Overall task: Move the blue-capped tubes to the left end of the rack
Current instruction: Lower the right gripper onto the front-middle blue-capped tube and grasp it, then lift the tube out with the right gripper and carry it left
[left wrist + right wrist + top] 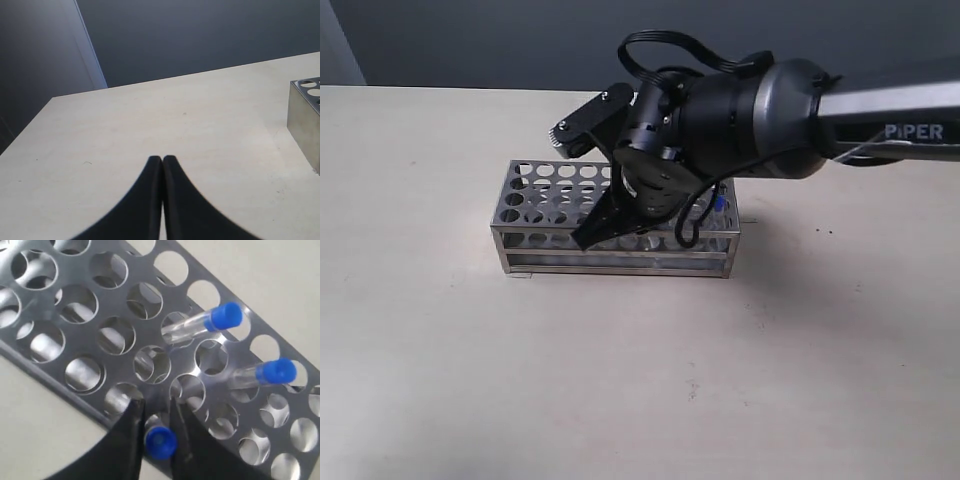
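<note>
The steel rack (530, 215) stands mid-table, and its end wall (302, 125) shows in the left wrist view. My right gripper (595, 235) reaches down over the rack's front row. Seen from the right wrist, the right gripper (156, 407) is shut on a blue-capped tube (160, 441) at the rack's (65, 360) front edge, with the cap between its fingers. Two more blue-capped tubes (227, 315) (275, 371) lean in holes further along. A blue cap (718, 203) peeks out behind the arm. My left gripper (162, 159) is shut on nothing over bare table beside the rack.
The right arm's bulky wrist (720, 110) covers the rack's right half in the exterior view. The pale table (620, 380) stretches all round the rack, with a dark wall behind.
</note>
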